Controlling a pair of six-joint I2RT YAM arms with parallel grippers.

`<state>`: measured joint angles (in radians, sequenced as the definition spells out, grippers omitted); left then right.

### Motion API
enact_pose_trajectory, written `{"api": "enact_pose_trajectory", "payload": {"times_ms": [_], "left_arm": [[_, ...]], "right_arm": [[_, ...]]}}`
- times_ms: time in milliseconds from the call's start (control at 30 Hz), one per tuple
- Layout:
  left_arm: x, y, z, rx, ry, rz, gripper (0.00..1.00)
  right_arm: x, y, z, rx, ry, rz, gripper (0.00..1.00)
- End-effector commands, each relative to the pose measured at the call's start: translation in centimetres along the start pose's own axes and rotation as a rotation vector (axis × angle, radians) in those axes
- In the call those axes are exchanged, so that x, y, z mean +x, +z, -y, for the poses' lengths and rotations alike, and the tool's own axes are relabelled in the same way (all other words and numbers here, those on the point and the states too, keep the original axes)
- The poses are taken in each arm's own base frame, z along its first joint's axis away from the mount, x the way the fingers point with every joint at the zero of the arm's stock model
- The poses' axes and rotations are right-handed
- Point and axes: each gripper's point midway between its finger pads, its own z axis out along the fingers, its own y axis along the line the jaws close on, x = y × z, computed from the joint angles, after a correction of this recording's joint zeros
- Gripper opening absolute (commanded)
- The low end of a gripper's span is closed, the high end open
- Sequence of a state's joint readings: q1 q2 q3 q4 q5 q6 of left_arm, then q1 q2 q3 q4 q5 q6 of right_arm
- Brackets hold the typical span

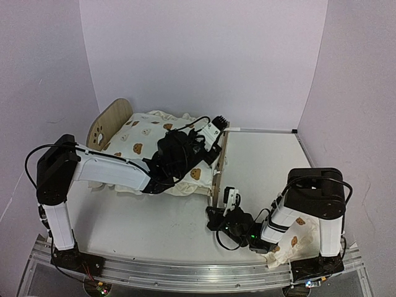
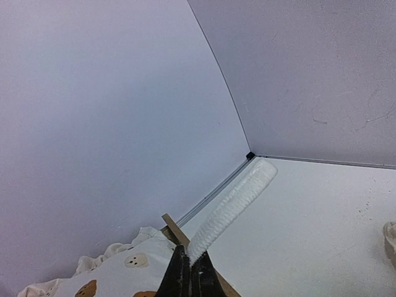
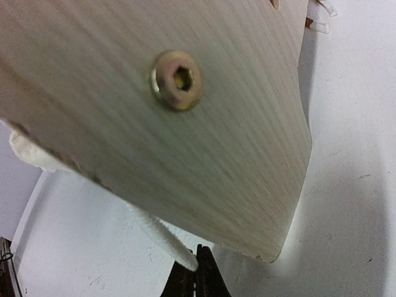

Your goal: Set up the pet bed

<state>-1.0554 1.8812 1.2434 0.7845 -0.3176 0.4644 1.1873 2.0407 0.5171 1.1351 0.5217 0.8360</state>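
You have a large cream bear-print cushion with ruffled edges [image 1: 145, 135] lying toward the back left of the white tabletop [image 1: 266, 161]. Its white ribbed fabric tie [image 2: 232, 207] stands tilted toward the corner of the pale lilac walls [image 1: 204, 55]. A second ribbed tie [image 3: 161, 237] shows low in your right wrist view. A small cream bear-print pillow [image 1: 298, 242] lies crumpled at the near right, beside the aluminium rail [image 1: 185, 275].

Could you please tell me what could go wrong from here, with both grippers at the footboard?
The left gripper pinches the white tie with just its tips, so it could slip out. The right gripper sits close against the footboard, so a careless move may knock or drag the pet bed.
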Motion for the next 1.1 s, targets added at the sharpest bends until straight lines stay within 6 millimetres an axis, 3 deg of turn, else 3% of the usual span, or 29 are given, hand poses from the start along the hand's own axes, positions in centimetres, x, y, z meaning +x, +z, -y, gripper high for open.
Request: {"api": "enact_pose_trajectory", "payload": {"times_ms": [0,100,200,333,367,467,600,733,800,867,933,1067], "left_arm": [[-11.0,-2.6,-5.5,-0.029,-0.136,0.293,0.0],[-10.8,-5.7,-1.0,0.294,-0.322,0.233,0.0],[-8.6,-8.0,3.7,0.441,-0.418,0.136,0.0],[-6.9,-6.3,5.5,0.488,-0.481,0.052,0.0],[-8.0,-5.0,5.6,0.493,-0.472,0.051,0.0],[-8.8,-3.2,6.8,0.541,-0.455,0.06,0.0],[-8.4,-4.4,9.7,0.701,-0.462,0.047,0.0],[-6.0,-8.6,12.6,0.795,-0.507,-0.05,0.0],[-3.2,-11.7,15.5,0.823,-0.509,-0.146,0.02],[-0.6,-14.7,18.5,0.863,-0.542,-0.258,0.12],[1.9,-17.1,19.8,0.874,-0.608,-0.375,0.32],[6.0,-21.1,17.5,0.761,-0.714,-0.52,0.79]], "right_arm": [[4.1,-1.0,3.4,0.103,-0.12,-0.147,0.0],[3.1,-1.0,2.4,0.088,-0.15,-0.137,0.0],[3.0,-0.8,2.6,0.097,-0.143,-0.144,0.0],[4.2,-0.7,3.2,0.089,-0.102,-0.162,0.0],[4.4,-0.9,3.2,0.079,-0.098,-0.163,0.0],[4.9,-1.1,3.1,0.077,-0.097,-0.175,0.0],[4.6,-1.6,3.3,0.095,-0.091,-0.184,0.0],[4.7,-4.3,4.5,0.167,-0.056,-0.307,0.35],[4.6,-6.7,5.6,0.215,-0.065,-0.388,0.42],[3.1,-8.8,5.7,0.236,-0.09,-0.418,0.51],[1.5,-10.5,5.5,0.233,-0.156,-0.431,0.57],[-2.4,-13.0,4.5,0.244,-0.289,-0.427,0.74]]}}
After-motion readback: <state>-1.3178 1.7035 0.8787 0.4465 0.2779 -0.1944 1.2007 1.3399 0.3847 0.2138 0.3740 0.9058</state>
